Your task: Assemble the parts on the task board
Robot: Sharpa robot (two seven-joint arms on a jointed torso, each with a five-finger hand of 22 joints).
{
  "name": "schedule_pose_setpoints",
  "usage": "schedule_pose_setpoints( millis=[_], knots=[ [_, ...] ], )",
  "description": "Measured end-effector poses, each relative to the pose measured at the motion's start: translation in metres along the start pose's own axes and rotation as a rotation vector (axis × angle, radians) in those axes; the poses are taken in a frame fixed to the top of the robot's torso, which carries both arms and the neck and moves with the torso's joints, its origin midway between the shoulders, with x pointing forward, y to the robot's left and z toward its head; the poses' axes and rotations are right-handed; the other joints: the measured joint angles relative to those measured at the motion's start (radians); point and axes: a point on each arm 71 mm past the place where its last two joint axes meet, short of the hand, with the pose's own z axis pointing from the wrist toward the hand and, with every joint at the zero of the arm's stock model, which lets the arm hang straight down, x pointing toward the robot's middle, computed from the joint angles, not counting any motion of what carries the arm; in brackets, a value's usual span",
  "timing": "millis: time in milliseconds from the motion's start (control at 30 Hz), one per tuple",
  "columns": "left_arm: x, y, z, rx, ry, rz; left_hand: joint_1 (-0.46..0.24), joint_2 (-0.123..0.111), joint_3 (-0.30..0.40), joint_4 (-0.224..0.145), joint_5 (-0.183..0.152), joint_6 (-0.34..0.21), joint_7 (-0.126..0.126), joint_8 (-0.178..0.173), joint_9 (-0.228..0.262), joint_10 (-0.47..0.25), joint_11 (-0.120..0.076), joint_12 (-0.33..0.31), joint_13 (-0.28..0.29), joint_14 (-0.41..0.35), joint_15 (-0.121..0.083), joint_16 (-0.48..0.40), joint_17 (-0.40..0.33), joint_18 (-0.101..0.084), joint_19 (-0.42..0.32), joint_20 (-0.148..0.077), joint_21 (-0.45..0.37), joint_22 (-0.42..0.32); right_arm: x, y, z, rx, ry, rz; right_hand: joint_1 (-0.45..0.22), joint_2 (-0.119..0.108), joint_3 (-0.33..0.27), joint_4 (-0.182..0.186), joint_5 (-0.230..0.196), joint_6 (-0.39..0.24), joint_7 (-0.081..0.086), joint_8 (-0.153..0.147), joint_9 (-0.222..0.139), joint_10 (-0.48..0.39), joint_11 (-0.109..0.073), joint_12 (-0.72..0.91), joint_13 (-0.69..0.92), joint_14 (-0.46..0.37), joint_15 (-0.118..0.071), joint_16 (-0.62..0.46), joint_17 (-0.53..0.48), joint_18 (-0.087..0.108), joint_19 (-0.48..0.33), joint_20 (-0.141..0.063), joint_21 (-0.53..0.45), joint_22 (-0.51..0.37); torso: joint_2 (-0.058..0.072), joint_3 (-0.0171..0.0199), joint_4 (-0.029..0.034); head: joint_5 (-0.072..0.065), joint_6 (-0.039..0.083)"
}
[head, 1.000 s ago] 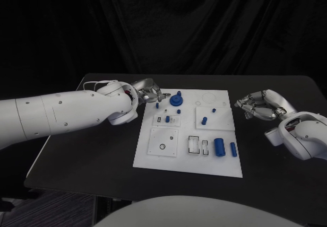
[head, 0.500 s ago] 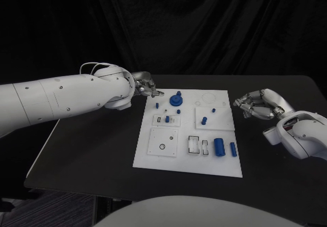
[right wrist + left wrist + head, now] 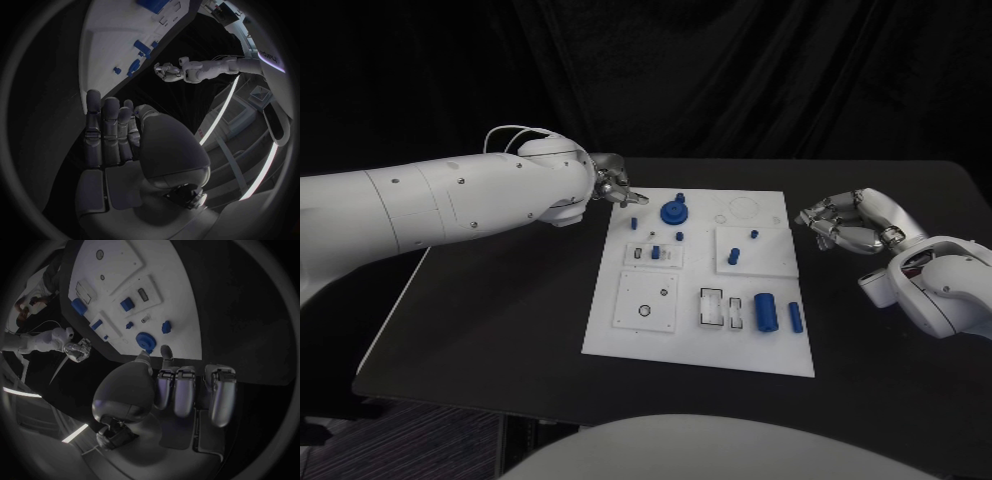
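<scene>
Left arm lowers its hand a little since a second ago; left hand [image 3: 615,187] now off the task board's [image 3: 668,345] far left corner, right hand [image 3: 849,224] unmoved.
Left fingers curled in, holding nothing; right fingers loosely curled, empty, beside the board's right edge; blue parts [image 3: 764,310] lie on the board.

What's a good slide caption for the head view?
Left hand at the task board's far corner; right hand waits beside it, empty.
</scene>
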Motion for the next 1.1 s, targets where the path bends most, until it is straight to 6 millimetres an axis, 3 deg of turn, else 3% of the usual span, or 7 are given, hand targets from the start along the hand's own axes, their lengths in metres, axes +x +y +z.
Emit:
schedule_pose_setpoints(
  millis=[233,500,733,900,1100],
  knots=[
    [0.006,-0.001,0.005,-0.023,0.034,0.031,-0.020,0.004,-0.011,0.000,0.008,0.006,0.000,0.000,0.002,0.000,0.000,0.000,0.000,0.000,0.000,0.000,0.000,0.000,0.000,0.000,-0.004,0.000,-0.001,0.001,-0.001,-0.022,-0.013,-0.004,0.000,0.000,0.003,0.003,0.005,-0.006,0.001,0.000,0.000,0.008,0.001,0.007,0.005,0.007,0.000,0.007,0.007,0.000,0.004,-0.004,0.000,0.002,-0.001,-0.0006,-0.0018,0.005,-0.002],
    [0.012,-0.004,0.008,-0.039,0.065,0.053,-0.030,0.004,-0.014,-0.003,0.008,0.010,-0.004,-0.004,-0.002,0.000,0.000,0.000,0.000,0.000,0.000,0.000,0.000,0.000,0.000,0.000,-0.008,0.000,-0.003,0.004,-0.002,-0.053,-0.034,-0.010,-0.016,-0.012,0.011,0.017,0.004,-0.010,0.005,0.000,0.000,0.008,0.001,0.007,-0.008,0.007,0.000,0.007,-0.004,0.000,0.007,0.000,0.000,0.004,-0.001,-0.0003,-0.0003,-0.005,-0.002],
    [0.016,-0.001,0.008,-0.056,0.082,0.061,-0.034,0.008,-0.017,0.000,0.008,0.013,0.000,-0.008,-0.004,0.000,0.000,0.000,0.000,0.000,0.000,0.000,0.000,0.000,0.000,0.000,-0.012,0.000,-0.007,0.005,-0.007,-0.070,-0.052,-0.014,-0.100,0.004,-0.004,0.042,-0.054,-0.017,0.005,0.000,-0.004,0.005,0.003,0.007,-0.018,0.011,0.004,0.000,-0.014,0.000,0.007,0.000,-0.009,0.005,0.000,-0.0006,0.0000,-0.008,-0.002],
    [0.017,0.001,0.008,-0.068,0.086,0.062,-0.034,0.008,-0.017,0.000,0.008,0.016,-0.003,-0.008,-0.004,-0.002,-0.002,0.000,0.000,0.000,0.000,0.000,0.000,0.000,0.000,0.000,-0.012,0.000,-0.008,0.007,-0.007,-0.078,-0.060,-0.016,-0.181,0.019,-0.027,0.043,-0.102,-0.017,0.005,-0.007,-0.011,-0.009,0.013,0.007,-0.032,0.005,0.009,-0.005,-0.022,0.000,0.011,0.004,-0.019,0.005,0.001,-0.0010,0.0000,-0.001,-0.002],
    [0.017,0.001,0.008,-0.073,0.087,0.063,-0.034,0.008,-0.017,0.000,0.012,0.017,-0.004,-0.013,-0.007,-0.003,-0.003,0.000,0.000,0.000,0.000,0.000,0.000,0.000,0.000,0.000,-0.017,0.000,-0.015,0.015,-0.001,-0.099,-0.076,-0.025,-0.187,0.021,-0.027,0.043,-0.105,-0.017,0.005,-0.008,-0.011,-0.009,0.013,0.012,-0.028,0.005,0.009,-0.005,-0.017,0.000,0.011,0.004,-0.019,0.005,0.001,-0.0011,-0.0003,0.001,-0.002]
  ],
)
